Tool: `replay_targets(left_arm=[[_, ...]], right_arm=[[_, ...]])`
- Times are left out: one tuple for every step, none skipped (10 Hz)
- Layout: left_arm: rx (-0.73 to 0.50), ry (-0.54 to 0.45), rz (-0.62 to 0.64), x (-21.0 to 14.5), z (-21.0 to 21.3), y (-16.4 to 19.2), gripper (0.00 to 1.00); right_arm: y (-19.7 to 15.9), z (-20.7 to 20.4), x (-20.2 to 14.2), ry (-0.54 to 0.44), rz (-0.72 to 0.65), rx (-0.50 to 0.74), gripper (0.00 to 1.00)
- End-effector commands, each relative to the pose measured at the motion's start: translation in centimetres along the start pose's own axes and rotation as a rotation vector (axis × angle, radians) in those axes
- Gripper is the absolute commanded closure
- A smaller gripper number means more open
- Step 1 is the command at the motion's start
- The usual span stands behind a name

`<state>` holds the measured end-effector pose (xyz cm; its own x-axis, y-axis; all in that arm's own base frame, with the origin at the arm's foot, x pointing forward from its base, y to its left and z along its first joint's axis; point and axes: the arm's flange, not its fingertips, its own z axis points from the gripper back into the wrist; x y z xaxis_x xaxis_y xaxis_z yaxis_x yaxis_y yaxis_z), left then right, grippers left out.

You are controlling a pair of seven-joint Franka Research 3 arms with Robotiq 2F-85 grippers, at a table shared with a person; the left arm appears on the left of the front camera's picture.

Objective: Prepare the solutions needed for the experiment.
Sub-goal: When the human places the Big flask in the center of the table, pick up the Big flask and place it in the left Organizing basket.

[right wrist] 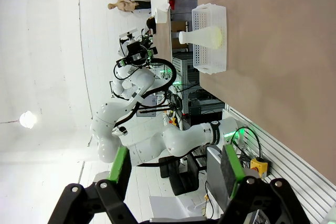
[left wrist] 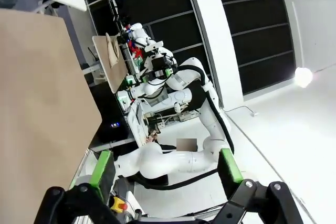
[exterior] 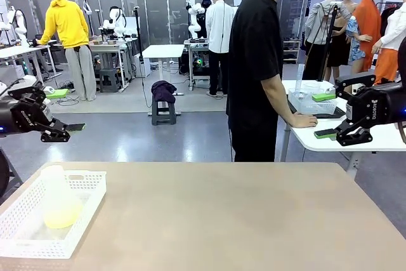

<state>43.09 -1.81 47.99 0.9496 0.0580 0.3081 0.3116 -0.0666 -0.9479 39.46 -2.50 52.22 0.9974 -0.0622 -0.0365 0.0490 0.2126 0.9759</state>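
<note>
The solutions (exterior: pixel 62 216) are a little pale yellow-green liquid in the bottom of a translucent conical flask (exterior: pixel 54 185). The flask stands upright in a white mesh basket (exterior: pixel 85 202) at the table's near left. The right wrist view has the flask (right wrist: pixel 202 36) and the basket (right wrist: pixel 210 61) far off. My left gripper (exterior: pixel 66 111) hovers open above and behind the basket, off the table's left edge. My right gripper (exterior: pixel 324 115) hangs open at the far right, high over the table's edge. Nothing sits between the open fingers of the left gripper (left wrist: pixel 166 169) or the right gripper (right wrist: pixel 174 169).
A person in a black shirt (exterior: pixel 257 68) stands at the far side, one hand resting on a white side table (exterior: pixel 355 136) behind my right gripper. The beige table (exterior: pixel 222 214) spreads wide to the right of the basket.
</note>
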Motion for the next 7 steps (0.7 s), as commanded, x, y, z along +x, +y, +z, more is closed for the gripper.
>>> replay_targets(left_arm=[[0.0,-0.016,-0.027,-0.19,0.24,-0.2,0.0],[0.0,-0.016,-0.027,-0.19,0.24,-0.2,0.0],[0.0,-0.016,-0.027,-0.19,0.24,-0.2,0.0],[0.0,-0.016,-0.027,-0.19,0.24,-0.2,0.0],[0.0,-0.016,-0.027,-0.19,0.24,-0.2,0.0],[0.0,-0.016,-0.027,-0.19,0.24,-0.2,0.0],[0.0,-0.016,-0.027,-0.19,0.24,-0.2,0.0]], right_arm=[[0.17,-0.02,-0.09,-0.002,0.01,0.015,0.13],[0.17,-0.02,-0.09,-0.002,0.01,0.015,0.13],[0.17,-0.02,-0.09,-0.002,0.01,0.015,0.13],[0.17,-0.02,-0.09,-0.002,0.01,0.015,0.13],[0.17,-0.02,-0.09,-0.002,0.01,0.015,0.13],[0.17,-0.02,-0.09,-0.002,0.01,0.015,0.13],[0.17,-0.02,-0.09,-0.002,0.01,0.015,0.13]])
